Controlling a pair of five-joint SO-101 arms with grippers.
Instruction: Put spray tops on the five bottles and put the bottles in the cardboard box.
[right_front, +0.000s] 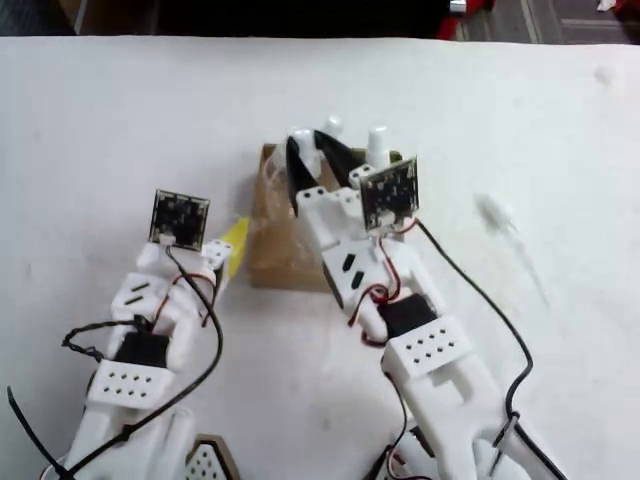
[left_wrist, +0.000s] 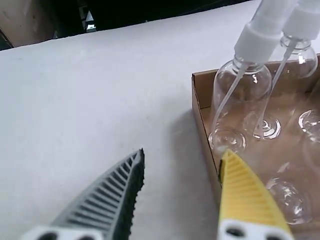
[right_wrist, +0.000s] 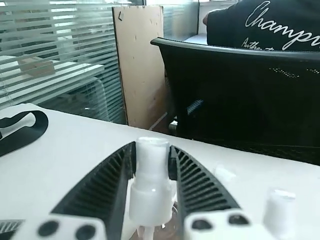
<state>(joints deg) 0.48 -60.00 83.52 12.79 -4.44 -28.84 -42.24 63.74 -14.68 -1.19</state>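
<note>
Your right gripper (right_wrist: 151, 148) clasped a spray top (right_wrist: 150, 187) above the cardboard box (right_front: 272, 260).
Your left gripper (left_wrist: 183, 152) sat spread apart, its yellow finger (left_wrist: 245, 195) at the box's wall.

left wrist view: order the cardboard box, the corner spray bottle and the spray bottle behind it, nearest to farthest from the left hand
1. cardboard box: its side wall is right beside the left hand.
2. corner spray bottle: upright just inside the box's corner.
3. rear spray bottle: behind the corner one, deeper in the box.
</note>
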